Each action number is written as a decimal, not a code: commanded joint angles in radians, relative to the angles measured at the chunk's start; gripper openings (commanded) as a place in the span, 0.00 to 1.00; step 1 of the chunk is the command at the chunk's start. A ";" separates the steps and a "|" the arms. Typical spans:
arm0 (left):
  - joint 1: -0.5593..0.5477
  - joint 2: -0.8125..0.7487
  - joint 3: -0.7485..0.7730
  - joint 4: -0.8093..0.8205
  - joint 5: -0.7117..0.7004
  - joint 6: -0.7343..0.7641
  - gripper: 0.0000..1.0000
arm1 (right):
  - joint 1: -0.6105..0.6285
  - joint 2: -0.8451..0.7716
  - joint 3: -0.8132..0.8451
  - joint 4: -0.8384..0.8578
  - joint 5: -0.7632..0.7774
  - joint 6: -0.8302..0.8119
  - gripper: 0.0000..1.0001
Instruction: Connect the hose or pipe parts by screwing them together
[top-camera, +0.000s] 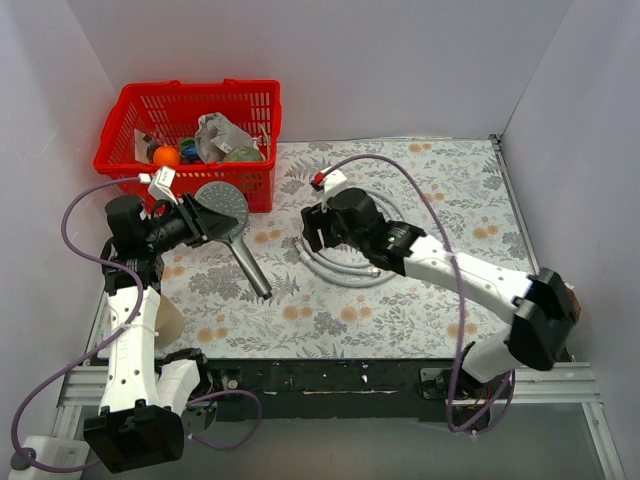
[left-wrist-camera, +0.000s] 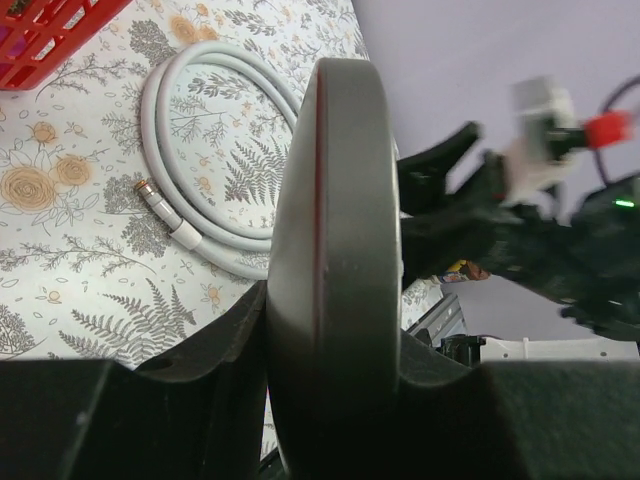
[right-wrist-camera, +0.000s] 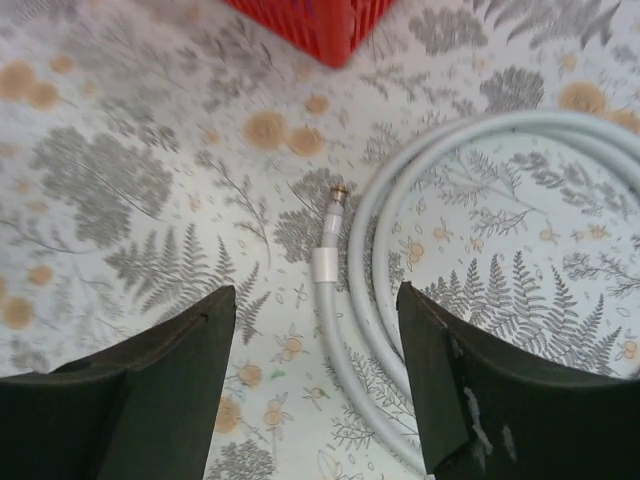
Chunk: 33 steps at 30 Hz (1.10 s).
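Observation:
The grey shower head (top-camera: 222, 206) is held off the cloth at the left, its slim metallic handle (top-camera: 252, 268) slanting down to the right. My left gripper (top-camera: 196, 222) is shut on the head's round rim (left-wrist-camera: 335, 250), which fills the left wrist view edge-on. The whitish coiled hose (top-camera: 345, 262) lies on the floral cloth at centre. Its free end with a small metal nut (right-wrist-camera: 339, 195) and white collar (right-wrist-camera: 325, 265) points away in the right wrist view. My right gripper (right-wrist-camera: 315, 330) hangs open above that end, fingers either side, not touching it.
A red basket (top-camera: 190, 135) with several small items stands at the back left. Purple robot cables loop beside both arms. The coiled hose (left-wrist-camera: 215, 160) also shows behind the shower head. White walls enclose the table on three sides.

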 joint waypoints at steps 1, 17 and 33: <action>-0.001 -0.030 -0.006 0.031 0.026 -0.003 0.00 | -0.023 0.180 -0.001 0.032 -0.084 -0.075 0.67; 0.001 -0.002 0.024 -0.001 0.020 -0.003 0.00 | -0.024 0.476 0.074 0.118 -0.129 -0.115 0.53; 0.002 0.010 0.032 0.003 0.018 -0.001 0.00 | -0.024 0.599 0.171 0.121 -0.125 -0.118 0.49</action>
